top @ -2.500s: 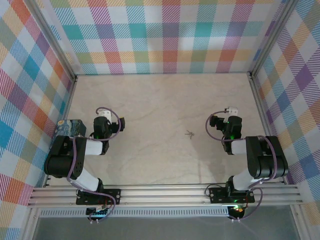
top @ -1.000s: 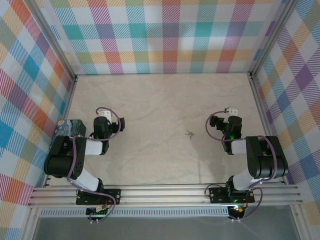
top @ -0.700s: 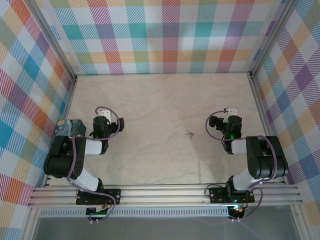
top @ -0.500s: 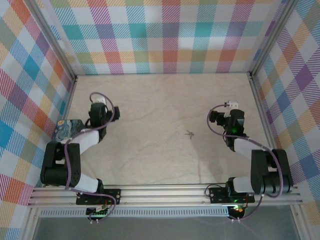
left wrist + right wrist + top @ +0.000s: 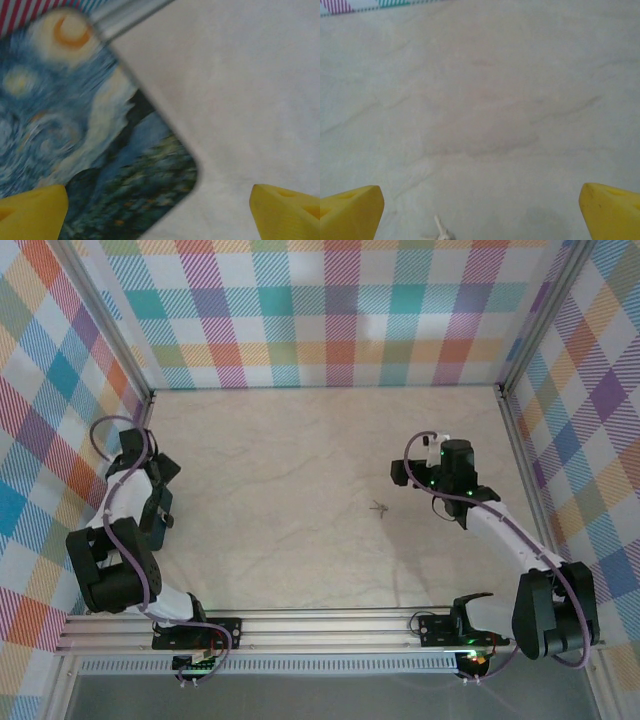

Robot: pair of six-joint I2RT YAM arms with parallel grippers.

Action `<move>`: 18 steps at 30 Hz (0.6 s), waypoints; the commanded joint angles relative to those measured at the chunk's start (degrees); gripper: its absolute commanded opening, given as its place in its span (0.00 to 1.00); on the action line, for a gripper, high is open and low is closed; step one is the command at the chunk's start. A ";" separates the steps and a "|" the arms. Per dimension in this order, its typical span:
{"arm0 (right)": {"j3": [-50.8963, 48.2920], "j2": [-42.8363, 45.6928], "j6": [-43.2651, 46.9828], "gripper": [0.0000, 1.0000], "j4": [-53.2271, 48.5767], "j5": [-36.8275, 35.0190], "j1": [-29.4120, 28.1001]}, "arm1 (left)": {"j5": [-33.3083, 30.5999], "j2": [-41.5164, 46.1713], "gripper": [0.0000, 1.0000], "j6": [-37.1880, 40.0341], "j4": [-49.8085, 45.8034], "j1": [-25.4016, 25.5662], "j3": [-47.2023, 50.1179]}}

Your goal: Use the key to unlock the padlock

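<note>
Bench [image 5: 300, 440] is marbled; left claw [image 5: 157, 210] and right claw [image 5: 480, 210] stand released. Thin key [image 5: 379, 507], apparently flat, may skid when pinched.

The desk [image 5: 300, 440] is pale and smooth, like matt stone with faint veins. The key [image 5: 379, 508] is thin grey metal. The box [image 5: 75, 125] has a smooth printed skin with a soft shine. The rail [image 5: 330, 630] is ribbed silver metal. The walls [image 5: 330, 310] have a flat, matt checked print.
</note>
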State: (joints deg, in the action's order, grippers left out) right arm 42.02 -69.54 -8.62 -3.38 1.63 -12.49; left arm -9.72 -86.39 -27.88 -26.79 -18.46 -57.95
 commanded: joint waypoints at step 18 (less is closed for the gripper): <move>2.90 2.59 -6.19 1.00 -7.28 4.06 -1.39 | 11.14 -12.27 0.91 -13.21 4.58 40.32 0.59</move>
State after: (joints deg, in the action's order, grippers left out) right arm 43.75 -65.28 -13.17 -9.19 3.64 -13.54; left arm -3.90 -91.05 -36.01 -14.15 16.10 -59.00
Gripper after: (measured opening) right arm 0.997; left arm 0.907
